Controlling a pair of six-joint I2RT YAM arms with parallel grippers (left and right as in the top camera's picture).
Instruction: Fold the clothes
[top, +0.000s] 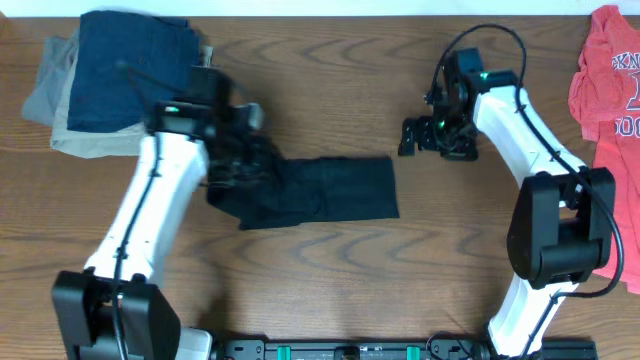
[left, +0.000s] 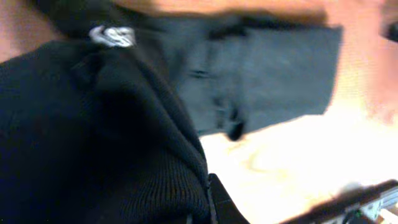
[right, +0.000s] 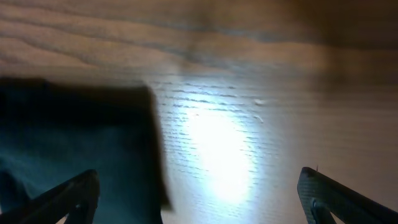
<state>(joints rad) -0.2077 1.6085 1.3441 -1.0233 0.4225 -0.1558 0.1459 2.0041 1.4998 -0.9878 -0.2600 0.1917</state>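
- Overhead: black shirt (top: 340, 188) lies mid-table (top: 330, 290), folded into a strip running left-right; left end bunched, right end flat w/ a straight edge.
- Left gripper (top: 240, 150) holds the bunched left end up, well above the table.
- Left wrist cam: black fabric fills the near view. White label (left: 112, 35) shows at far left.
- Right gripper (top: 412, 135) is just off the shirt's far-right corner, over bare wood.
- Right wrist cam: fingers (right: 68, 199) spread wide, nothing between them; shirt edge at left.
- Folded navy/tan/grey stack (top: 110, 70) far left; red tee (top: 605, 70) far right, both well apart from the shirt.
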